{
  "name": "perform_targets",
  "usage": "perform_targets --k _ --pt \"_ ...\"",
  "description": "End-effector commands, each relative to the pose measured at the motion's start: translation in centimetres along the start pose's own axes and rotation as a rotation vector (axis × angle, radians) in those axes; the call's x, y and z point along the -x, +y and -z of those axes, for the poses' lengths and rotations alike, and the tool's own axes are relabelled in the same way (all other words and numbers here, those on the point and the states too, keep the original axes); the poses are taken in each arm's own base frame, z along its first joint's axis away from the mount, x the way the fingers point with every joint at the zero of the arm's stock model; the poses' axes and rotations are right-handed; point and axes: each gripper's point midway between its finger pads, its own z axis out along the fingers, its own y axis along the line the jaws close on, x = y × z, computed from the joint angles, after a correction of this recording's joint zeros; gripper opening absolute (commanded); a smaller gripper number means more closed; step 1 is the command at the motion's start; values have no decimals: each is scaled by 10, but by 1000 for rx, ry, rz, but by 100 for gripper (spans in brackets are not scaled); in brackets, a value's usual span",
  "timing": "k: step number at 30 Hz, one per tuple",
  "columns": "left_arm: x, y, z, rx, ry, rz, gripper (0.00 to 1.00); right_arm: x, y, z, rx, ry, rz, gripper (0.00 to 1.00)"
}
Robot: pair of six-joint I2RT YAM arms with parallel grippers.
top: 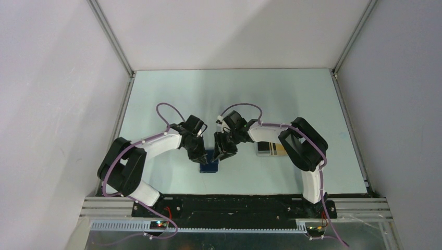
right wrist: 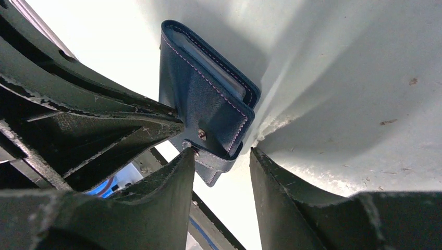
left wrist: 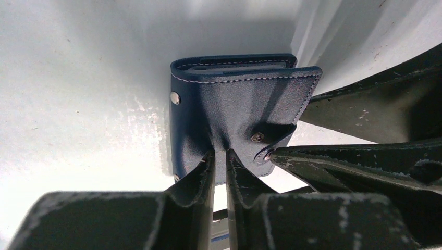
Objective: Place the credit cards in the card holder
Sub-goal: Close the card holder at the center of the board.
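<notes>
Both my arms, left arm [top: 156, 141] and right arm [top: 268, 133], wear white shells between chunky black joint housings. A purple cable [top: 166, 104] loops at each wrist's 12 o'clock. The left gripper [left wrist: 220, 154] has matte black fingers [left wrist: 195, 190], scuffed pale along their edges.

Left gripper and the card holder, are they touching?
Touching. In the left wrist view the left gripper presses on the card holder's front, the fingertips nearly shut.
</notes>
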Motion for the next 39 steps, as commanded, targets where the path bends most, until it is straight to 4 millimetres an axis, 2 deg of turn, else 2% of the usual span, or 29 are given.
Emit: perform_targets --k 1,9,26,39 --pt "-5 -2 -11 5 18 -36 17 -11 -12 4 -65 4 15 47" --pt "-5 0 -12 10 20 -32 16 -15 -11 7 -61 4 25 45" --pt "-5 0 -13 14 22 -32 16 1 -12 -8 -30 -30 -17 41" --pt "-4 -1 -12 10 19 -35 15 -1 -19 -19 -59 -7 -38 37"
